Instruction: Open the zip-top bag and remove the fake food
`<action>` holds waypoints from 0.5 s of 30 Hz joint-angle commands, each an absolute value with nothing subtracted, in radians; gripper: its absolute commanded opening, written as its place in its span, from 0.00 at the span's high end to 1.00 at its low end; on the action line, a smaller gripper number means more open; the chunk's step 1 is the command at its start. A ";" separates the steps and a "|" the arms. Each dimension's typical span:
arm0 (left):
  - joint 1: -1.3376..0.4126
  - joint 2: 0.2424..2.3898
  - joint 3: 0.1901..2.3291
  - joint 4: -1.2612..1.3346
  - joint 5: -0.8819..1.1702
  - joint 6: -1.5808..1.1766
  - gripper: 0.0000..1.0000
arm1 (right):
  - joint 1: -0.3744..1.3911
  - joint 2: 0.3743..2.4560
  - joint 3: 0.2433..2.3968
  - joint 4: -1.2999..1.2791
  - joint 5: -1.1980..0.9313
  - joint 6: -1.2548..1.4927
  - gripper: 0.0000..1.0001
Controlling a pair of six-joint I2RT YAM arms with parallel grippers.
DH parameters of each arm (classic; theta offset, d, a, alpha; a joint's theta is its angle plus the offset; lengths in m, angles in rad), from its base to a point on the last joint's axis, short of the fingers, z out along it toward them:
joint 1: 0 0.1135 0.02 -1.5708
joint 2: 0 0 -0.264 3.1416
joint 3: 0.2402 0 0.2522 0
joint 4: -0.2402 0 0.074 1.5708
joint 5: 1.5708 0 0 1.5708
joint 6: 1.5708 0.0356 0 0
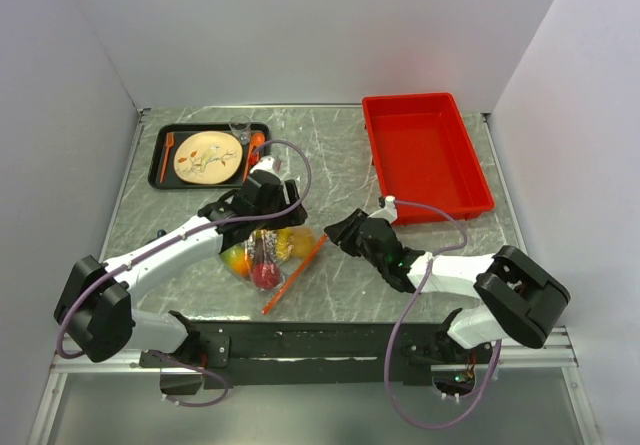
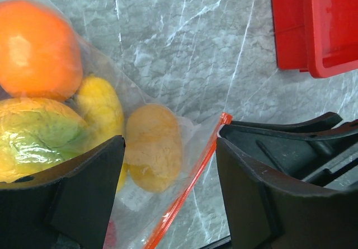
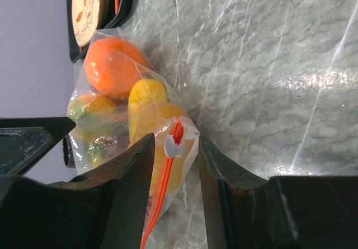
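Observation:
The clear zip-top bag (image 1: 262, 257) lies at the table's near middle. Its orange-red zipper strip (image 1: 297, 273) runs along its right side. Inside is the fake food: an orange (image 2: 36, 47), a green-yellow mango (image 2: 39, 142), a yellow fruit (image 2: 100, 103), a tan-yellow fruit (image 2: 154, 148) and a red one (image 1: 265, 275). My left gripper (image 1: 272, 223) is open over the bag's far end (image 2: 170, 168), the zipper strip (image 2: 193, 176) beyond its jaws. My right gripper (image 1: 335, 233) is open, its jaws narrowly straddling the white slider (image 3: 174, 144) at the strip's end (image 3: 173, 148).
A rigid red bin (image 1: 425, 155) stands at the back right; its corner shows in the left wrist view (image 2: 319, 25). A black tray (image 1: 158, 160) with a beige plate (image 1: 208, 157) and orange cutlery sits at the back left.

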State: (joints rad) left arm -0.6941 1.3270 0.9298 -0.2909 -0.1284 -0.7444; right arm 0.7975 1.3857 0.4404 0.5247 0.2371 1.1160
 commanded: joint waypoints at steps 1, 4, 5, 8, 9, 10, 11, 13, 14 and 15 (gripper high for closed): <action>-0.689 1.328 0.982 -0.273 -0.117 -0.724 0.28 | 0.792 1.396 0.431 0.604 0.250 1.155 0.59; -0.689 1.327 0.985 -0.278 -0.117 -0.723 0.27 | 0.790 1.393 0.426 0.614 0.252 1.160 0.60; -0.689 1.328 0.985 -0.279 -0.115 -0.723 0.27 | 0.792 1.394 0.429 0.611 0.250 1.160 0.61; -0.689 1.324 0.986 -0.282 -0.117 -0.723 0.28 | 0.790 1.410 0.436 0.621 0.239 1.163 0.63; -0.689 1.322 0.989 -0.282 -0.117 -0.723 0.28 | 0.792 1.416 0.436 0.624 0.236 1.166 0.64; -0.689 1.324 0.989 -0.284 -0.117 -0.723 0.28 | 0.792 1.419 0.436 0.630 0.235 1.169 0.64; -0.689 1.321 0.988 -0.284 -0.117 -0.723 0.28 | 0.790 1.419 0.436 0.632 0.233 1.169 0.64; -0.689 1.321 0.991 -0.285 -0.118 -0.723 0.27 | 0.792 1.424 0.436 0.624 0.235 1.172 0.65; -0.689 1.321 0.989 -0.285 -0.118 -0.723 0.28 | 0.792 1.424 0.434 0.627 0.236 1.172 0.65; -0.689 1.321 0.989 -0.284 -0.117 -0.724 0.28 | 0.792 1.424 0.427 0.632 0.236 1.172 0.66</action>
